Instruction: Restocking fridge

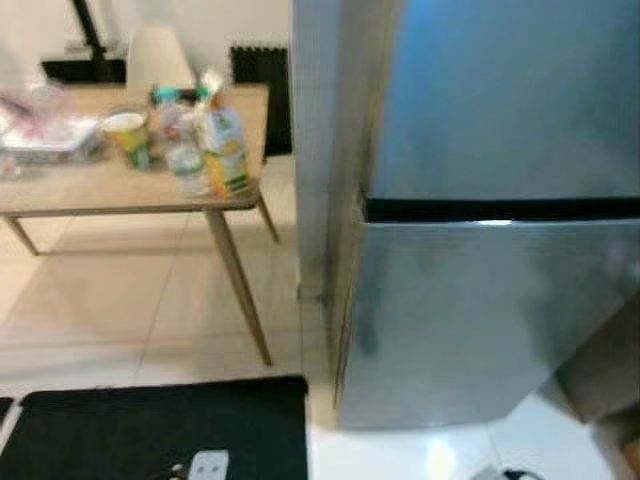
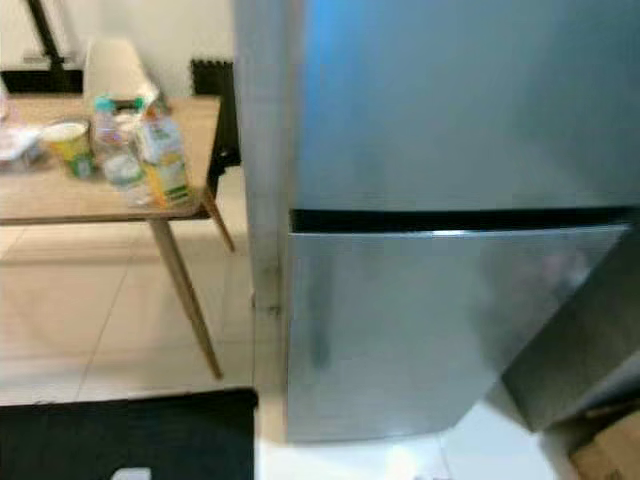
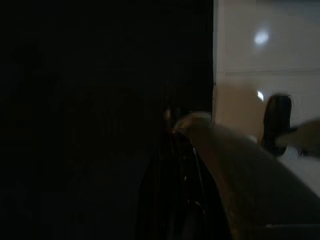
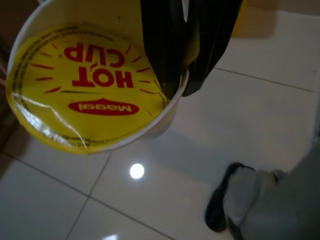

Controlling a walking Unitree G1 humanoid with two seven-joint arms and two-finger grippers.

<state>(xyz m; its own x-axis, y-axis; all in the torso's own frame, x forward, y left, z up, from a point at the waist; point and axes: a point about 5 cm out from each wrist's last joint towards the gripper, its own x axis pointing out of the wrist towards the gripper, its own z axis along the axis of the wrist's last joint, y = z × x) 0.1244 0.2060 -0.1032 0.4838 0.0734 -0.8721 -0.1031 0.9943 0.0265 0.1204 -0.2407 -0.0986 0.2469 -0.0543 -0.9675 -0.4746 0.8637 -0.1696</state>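
The silver fridge stands right in front of me with its upper door and lower door both closed. My right gripper is shut on the rim of a white noodle cup with a yellow "Hot Cup" lid, held low over the white tiles. A wooden table to the left carries another yellow cup, a juice carton and water bottles. The left wrist view is very dark, and the left arm is moving.
A black mat lies on the floor at the front left, beside the fridge's corner. A tray of packets sits at the table's left end. A cardboard box stands at the right of the fridge. My foot shows on the glossy tiles.
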